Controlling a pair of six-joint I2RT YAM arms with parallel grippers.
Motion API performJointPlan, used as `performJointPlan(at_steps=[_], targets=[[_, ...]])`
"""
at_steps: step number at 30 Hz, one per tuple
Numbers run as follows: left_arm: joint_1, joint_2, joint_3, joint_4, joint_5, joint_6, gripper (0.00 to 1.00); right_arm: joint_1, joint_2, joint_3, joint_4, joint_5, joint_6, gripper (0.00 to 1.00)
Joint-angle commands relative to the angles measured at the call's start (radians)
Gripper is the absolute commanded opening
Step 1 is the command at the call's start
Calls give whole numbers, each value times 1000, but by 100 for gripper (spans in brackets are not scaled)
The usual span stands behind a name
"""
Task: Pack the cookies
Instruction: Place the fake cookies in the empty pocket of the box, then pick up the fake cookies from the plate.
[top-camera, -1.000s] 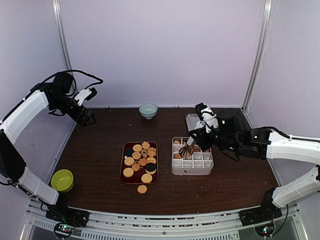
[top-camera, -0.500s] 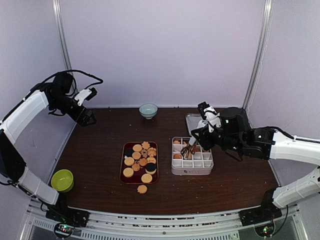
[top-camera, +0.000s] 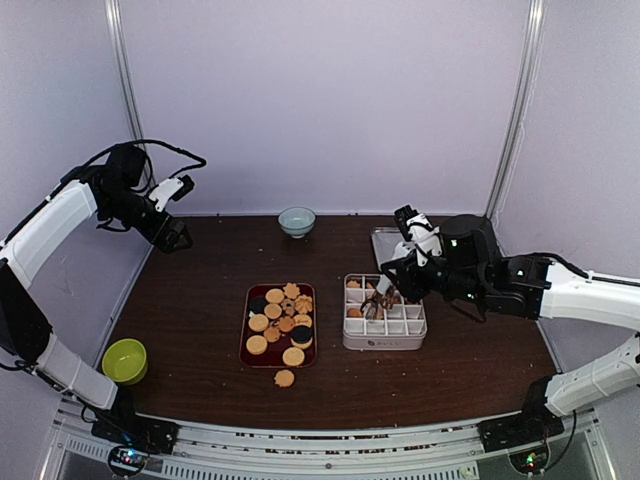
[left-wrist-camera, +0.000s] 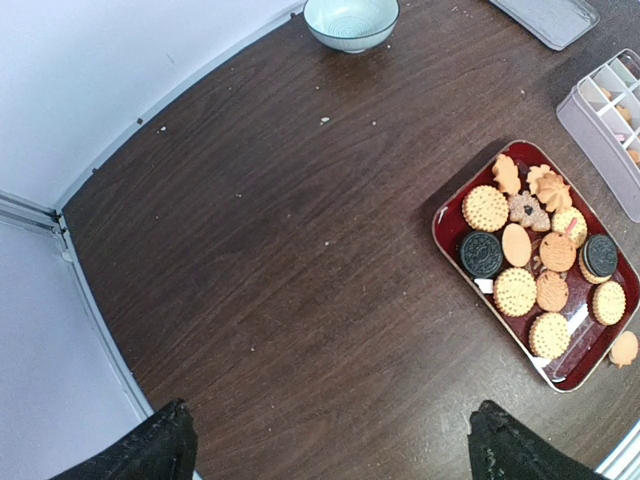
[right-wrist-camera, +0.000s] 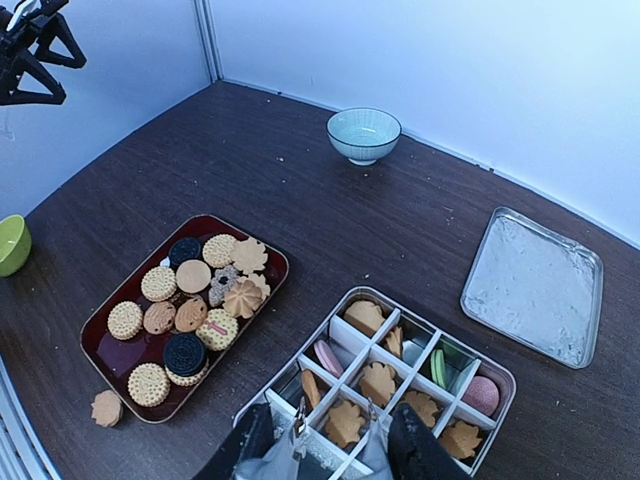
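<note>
dark table (top-camera: 200, 290), one loose cookie (top-camera: 285, 378), two bowls (top-camera: 296, 221) (top-camera: 124, 360)

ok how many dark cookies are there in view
2. Both lie on the red tray: one dark cookie at its far-left corner, the other toward its near right. None shows in the white box, though the right end effector hides part of it.
</note>
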Motion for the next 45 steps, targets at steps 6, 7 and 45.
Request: performJointPlan(at_steps=[6, 7, 45], targets=[[5, -14, 14, -8, 18, 9, 98, -5, 3, 44, 35, -12, -3, 37], [6, -12, 14, -7, 18, 9, 98, -5, 4, 48, 40, -18, -4, 36], [33, -11, -2, -18, -8, 9, 98, 210, 690, 648, 127, -32, -99, 35]])
